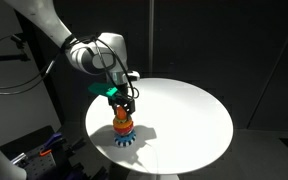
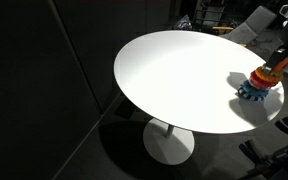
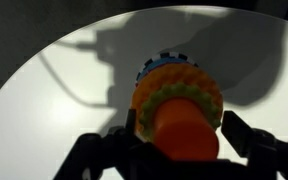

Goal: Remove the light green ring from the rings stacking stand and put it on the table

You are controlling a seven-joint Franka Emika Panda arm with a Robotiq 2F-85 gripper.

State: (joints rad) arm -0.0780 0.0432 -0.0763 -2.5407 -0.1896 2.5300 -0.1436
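The rings stacking stand (image 1: pixel 123 126) sits near the edge of the round white table (image 1: pixel 189 105), which also shows in an exterior view (image 2: pixel 174 75). In the wrist view the stand's orange top piece (image 3: pixel 189 135) fills the centre. The light green ring (image 3: pixel 179 93) sits just beneath it, over a wider orange ring (image 3: pixel 144 85) and the light-blue toothed base (image 3: pixel 164 62). My gripper (image 1: pixel 122 103) hangs directly over the stand. Its dark fingers are spread on either side of the top of the stack (image 3: pixel 187 140), open and holding nothing. In an exterior view the stand (image 2: pixel 259 83) is at the far right.
The table edge is close to the stand (image 1: pixel 114 150). Dark equipment and cables lie beside the table (image 1: pixel 39 150). The surroundings are dark. A white pedestal foot (image 2: pixel 169 145) stands under the table.
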